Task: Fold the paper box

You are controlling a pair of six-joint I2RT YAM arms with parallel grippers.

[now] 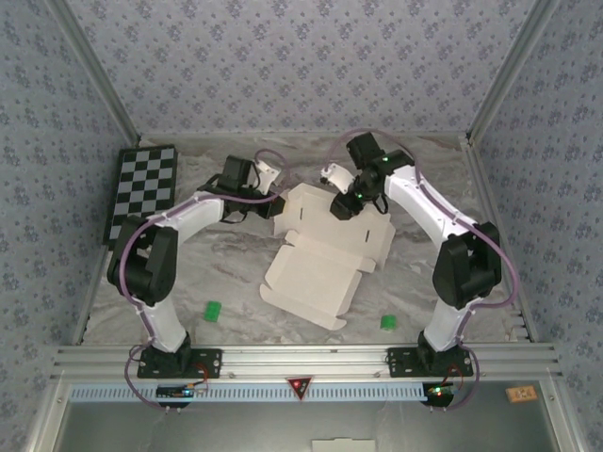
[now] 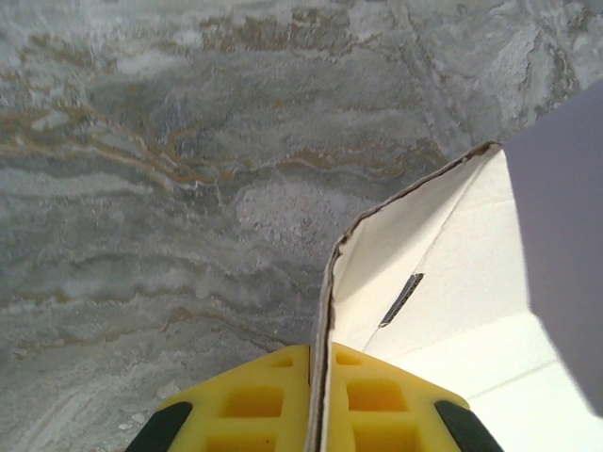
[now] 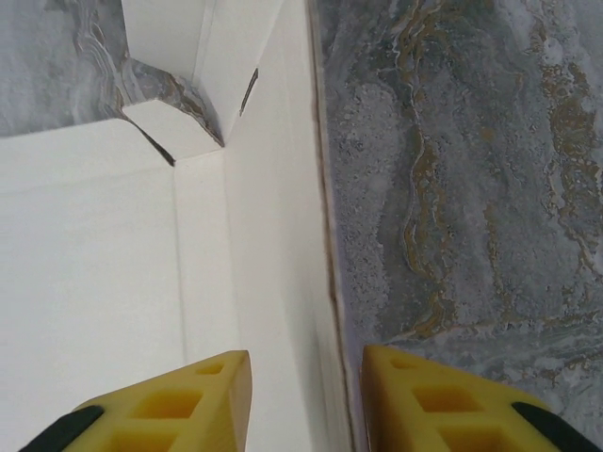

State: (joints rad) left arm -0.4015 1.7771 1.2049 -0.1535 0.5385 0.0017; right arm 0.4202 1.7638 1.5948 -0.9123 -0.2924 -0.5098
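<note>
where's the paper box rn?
Top view: paper box lies mid-table, opened out, between the arms, right of the checkerboard. Left fingers pinch its far-left flap edge.

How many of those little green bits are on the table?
2. One green piece lies left of the paper box, the other right of it, both toward the near edge. The card could hide more.

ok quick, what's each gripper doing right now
left gripper: closed, pinching a raised edge of the paper box
right gripper: open, straddling a box wall, not clamped
</note>
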